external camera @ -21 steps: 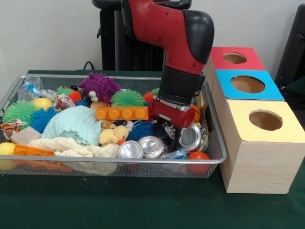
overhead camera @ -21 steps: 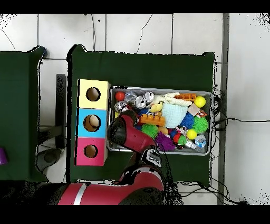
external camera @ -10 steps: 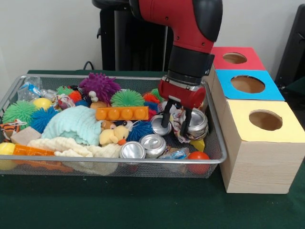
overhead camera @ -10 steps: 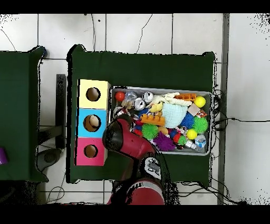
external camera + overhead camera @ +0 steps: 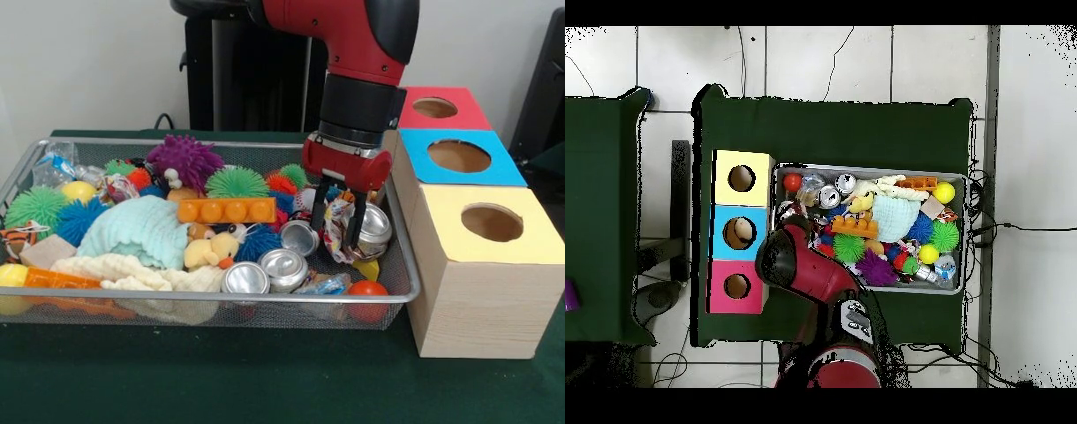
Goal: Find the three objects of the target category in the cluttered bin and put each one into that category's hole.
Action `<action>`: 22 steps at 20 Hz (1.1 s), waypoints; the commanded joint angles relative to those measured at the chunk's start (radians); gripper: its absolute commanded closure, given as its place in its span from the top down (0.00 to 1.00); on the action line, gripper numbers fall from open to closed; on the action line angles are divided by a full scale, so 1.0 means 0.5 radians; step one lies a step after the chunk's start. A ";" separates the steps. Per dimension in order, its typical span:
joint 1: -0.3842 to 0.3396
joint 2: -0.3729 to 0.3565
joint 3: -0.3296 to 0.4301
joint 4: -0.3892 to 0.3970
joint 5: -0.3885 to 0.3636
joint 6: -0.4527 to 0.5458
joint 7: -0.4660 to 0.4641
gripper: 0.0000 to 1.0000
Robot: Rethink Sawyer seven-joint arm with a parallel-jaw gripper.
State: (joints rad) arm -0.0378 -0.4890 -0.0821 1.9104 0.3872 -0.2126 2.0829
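My gripper point(image 5: 336, 235) hangs just above the right end of the wire bin point(image 5: 212, 301), open around a crumpled colourful wrapper point(image 5: 339, 221) that is still in the pile. A silver can point(image 5: 376, 224) lies right behind the wrapper. Three more crushed cans point(image 5: 282, 267) lie at the front of the bin. The three holes are in the yellow box point(image 5: 492, 223), the blue box point(image 5: 459, 156) and the red box point(image 5: 435, 108) to the right. In the overhead view the arm point(image 5: 793, 262) hides the gripper, beside the blue box point(image 5: 723, 232).
The bin is packed with spiky balls point(image 5: 184, 159), an orange brick point(image 5: 225, 210), a mint cloth point(image 5: 141, 230), a yellow duck point(image 5: 210, 249) and a red ball point(image 5: 366, 291). Something tan lies inside the blue box's hole point(image 5: 743, 232).
The gripper has come up out of the pile and shifted a little toward the boxes, with the wrapper between its open fingers. The can behind it is uncovered.
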 commanded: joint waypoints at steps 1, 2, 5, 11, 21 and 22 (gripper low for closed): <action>-0.077 0.035 0.241 0.125 -0.054 0.136 0.379 1.00; -0.080 0.046 0.244 0.116 -0.055 0.127 0.374 1.00; -0.079 0.073 0.250 0.096 -0.048 0.112 0.373 1.00; -0.059 0.110 0.227 0.065 -0.022 0.129 0.354 1.00; -0.059 0.109 0.233 0.063 -0.013 0.157 0.350 0.00; -0.057 0.110 0.235 0.065 -0.012 0.156 0.352 0.00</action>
State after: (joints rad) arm -0.0535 -0.4795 -0.0639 1.9103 0.3874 -0.2128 2.0829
